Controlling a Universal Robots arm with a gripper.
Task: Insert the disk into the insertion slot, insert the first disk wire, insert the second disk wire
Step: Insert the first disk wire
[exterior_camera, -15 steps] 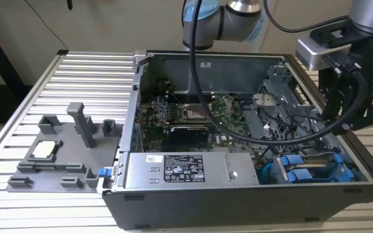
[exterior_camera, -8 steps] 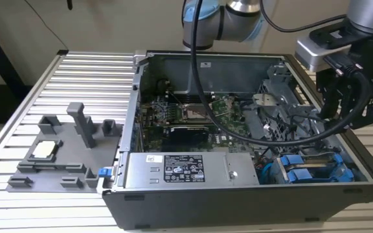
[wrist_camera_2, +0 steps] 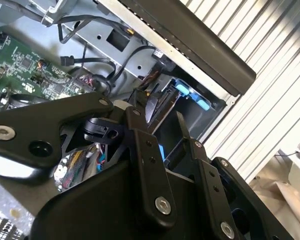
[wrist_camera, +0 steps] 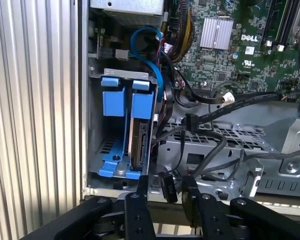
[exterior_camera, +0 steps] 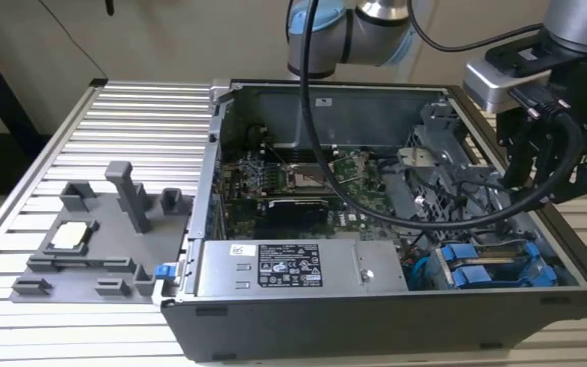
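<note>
The disk [wrist_camera: 140,145] is already inside the insertion slot [wrist_camera: 94,150]. It stands on its thin edge. Its blue end [wrist_camera: 143,104] is far from the fingers and its bare end is close to them. Another blue carrier [wrist_camera: 113,97] sits just beside it in the same bay. In the exterior view the slot is in the near corner of the computer case [exterior_camera: 375,325], on the exterior view's right. The case rests on a ribbed surface [exterior_camera: 141,99].

The fingers [wrist_camera: 141,200] are low by the case wall, just behind the disk's bare end. The disk's long side runs in a line from the fingers toward the blue end, so I think the way in goes along that line.

The fingers are partly open. A small black plug [wrist_camera: 168,187] on a black wire hangs in the gap between them. A little room shows on each side of it, so I think they are not squeezing it. The plug is near the disk's bare end but not touching it.
</note>
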